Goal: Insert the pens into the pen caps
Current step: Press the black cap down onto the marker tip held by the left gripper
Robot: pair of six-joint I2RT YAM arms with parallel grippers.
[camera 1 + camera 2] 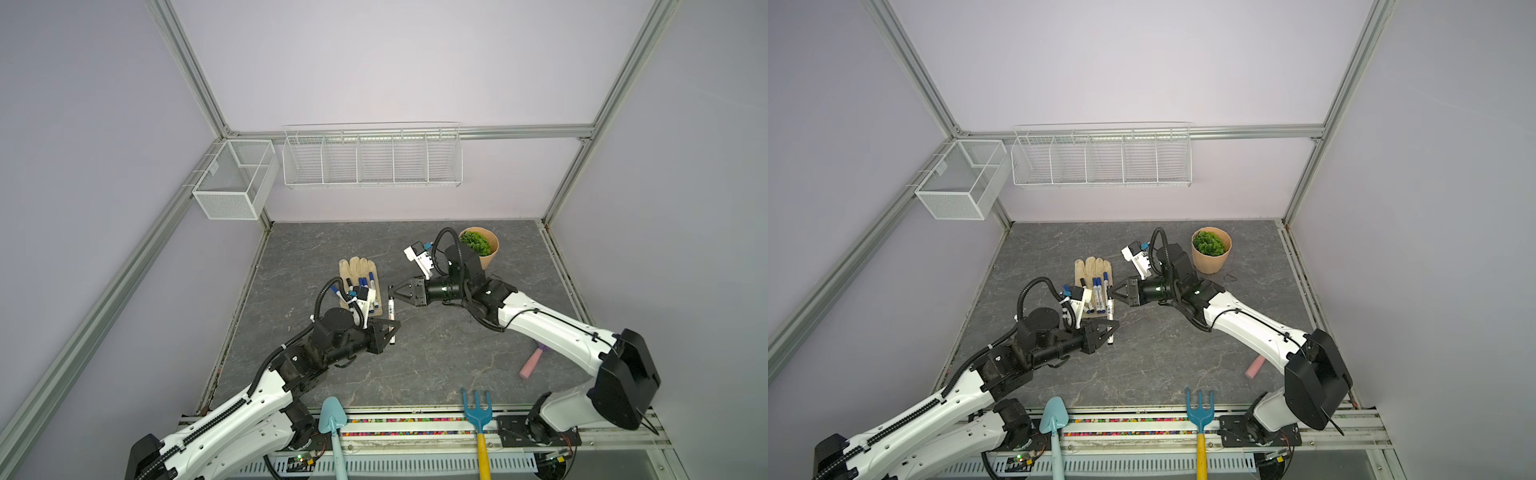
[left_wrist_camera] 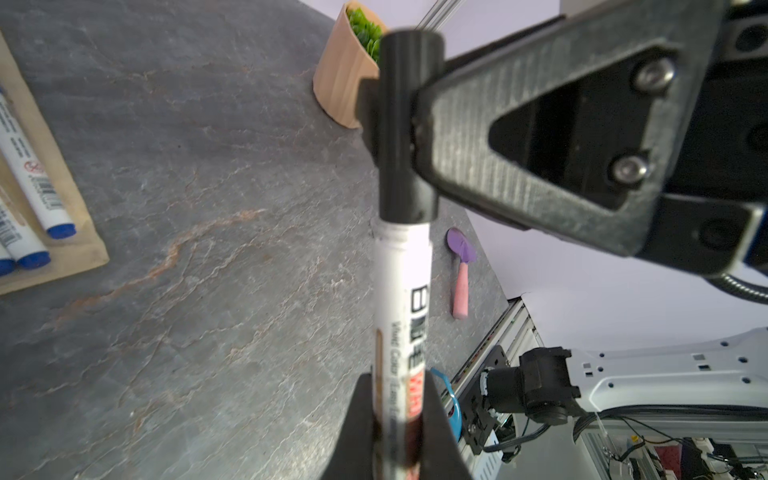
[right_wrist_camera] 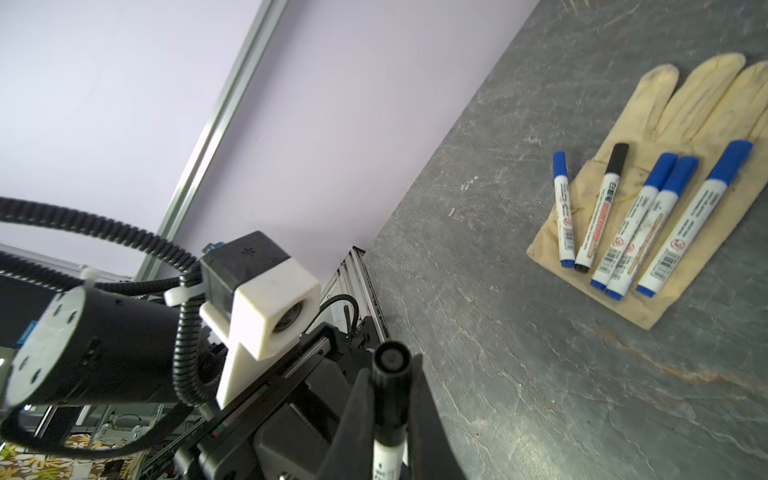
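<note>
Grey tabletop [image 1: 436,365]; pen [image 1: 391,309] near-to-far, left hand [image 1: 392,328] tight on it, right hand [image 1: 390,290] tight on far cap [image 2: 409,58].

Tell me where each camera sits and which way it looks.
Top views: high over the front edge, looking down on the table; both arms show, left gripper and right gripper on one pen.
Left wrist: on the left arm, looking along the pen toward its black cap, pinched by the right gripper; own fingers show.
Right wrist: on the right arm, looking over the cap toward the glove; own fingers and the left arm's camera show.
Shared: both wrist views show the held pen and glove.
</note>
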